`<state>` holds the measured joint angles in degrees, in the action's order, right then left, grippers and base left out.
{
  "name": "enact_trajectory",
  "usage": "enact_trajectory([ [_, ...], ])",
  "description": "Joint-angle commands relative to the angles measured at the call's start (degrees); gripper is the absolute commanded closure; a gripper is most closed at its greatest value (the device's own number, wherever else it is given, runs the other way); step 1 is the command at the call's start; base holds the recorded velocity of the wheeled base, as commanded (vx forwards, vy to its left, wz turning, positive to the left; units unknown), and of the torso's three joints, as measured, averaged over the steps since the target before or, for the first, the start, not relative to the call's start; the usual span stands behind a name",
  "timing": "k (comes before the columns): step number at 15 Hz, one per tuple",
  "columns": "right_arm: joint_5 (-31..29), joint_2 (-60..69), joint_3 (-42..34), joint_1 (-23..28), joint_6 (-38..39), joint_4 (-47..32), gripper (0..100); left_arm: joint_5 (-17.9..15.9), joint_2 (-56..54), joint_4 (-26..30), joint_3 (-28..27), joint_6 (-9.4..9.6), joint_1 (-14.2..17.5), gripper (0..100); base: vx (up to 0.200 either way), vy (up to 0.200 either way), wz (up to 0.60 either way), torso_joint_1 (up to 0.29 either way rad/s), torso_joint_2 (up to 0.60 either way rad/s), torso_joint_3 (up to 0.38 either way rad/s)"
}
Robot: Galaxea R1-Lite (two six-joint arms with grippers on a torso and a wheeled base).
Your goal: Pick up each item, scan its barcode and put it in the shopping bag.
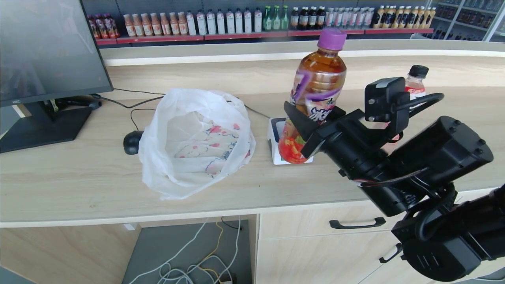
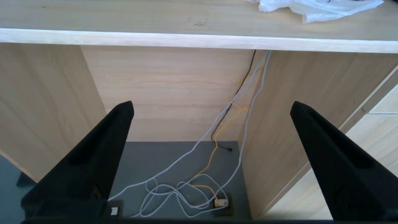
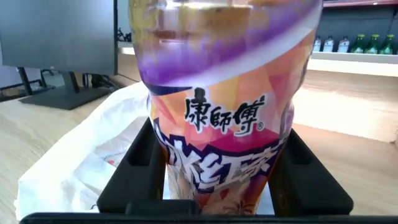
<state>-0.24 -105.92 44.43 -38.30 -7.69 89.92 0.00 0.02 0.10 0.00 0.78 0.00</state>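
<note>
A tea bottle (image 1: 318,92) with a purple cap and a purple-orange label stands upright in my right gripper (image 1: 303,126), which is shut on its lower half. Its base hangs just over the white barcode scanner (image 1: 276,136) on the counter. Up close in the right wrist view, the bottle (image 3: 227,106) sits between the black fingers (image 3: 134,165). The white shopping bag (image 1: 197,138) lies open to the left of the scanner. A second bottle (image 1: 416,81) with a black cap stands behind my right arm. My left gripper (image 2: 211,158) hangs open below the counter edge, over the floor cables.
A monitor (image 1: 43,47) on a black stand occupies the counter's left end, with a black mouse (image 1: 132,142) and its cable beside the bag. Drawers with black handles (image 1: 357,225) sit under the counter. Shelves of drinks (image 1: 256,19) line the back wall.
</note>
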Motion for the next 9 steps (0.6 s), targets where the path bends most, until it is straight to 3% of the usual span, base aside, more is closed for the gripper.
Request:
enact_trajectory([
  [1,-0.64,1.25,-1.63,2.09,-0.39,0.08,100,0.00,-0.02,-0.01,0.00,-0.08,0.00,0,0.000,0.000,0.00,0.000,0.00,0.000],
  [3,-2.39,1.95,-3.74,2.80,-1.54,0.08,100,0.00,-0.02,-0.01,0.00,-0.25,0.00,0,0.000,0.000,0.00,0.000,0.00,0.000],
  [9,-3.01,0.37,-2.16,2.97,-1.89,0.08,100,0.00,0.06,-0.01,0.00,-0.34,0.00,0,0.000,0.200,0.00,0.002,0.00,0.004],
])
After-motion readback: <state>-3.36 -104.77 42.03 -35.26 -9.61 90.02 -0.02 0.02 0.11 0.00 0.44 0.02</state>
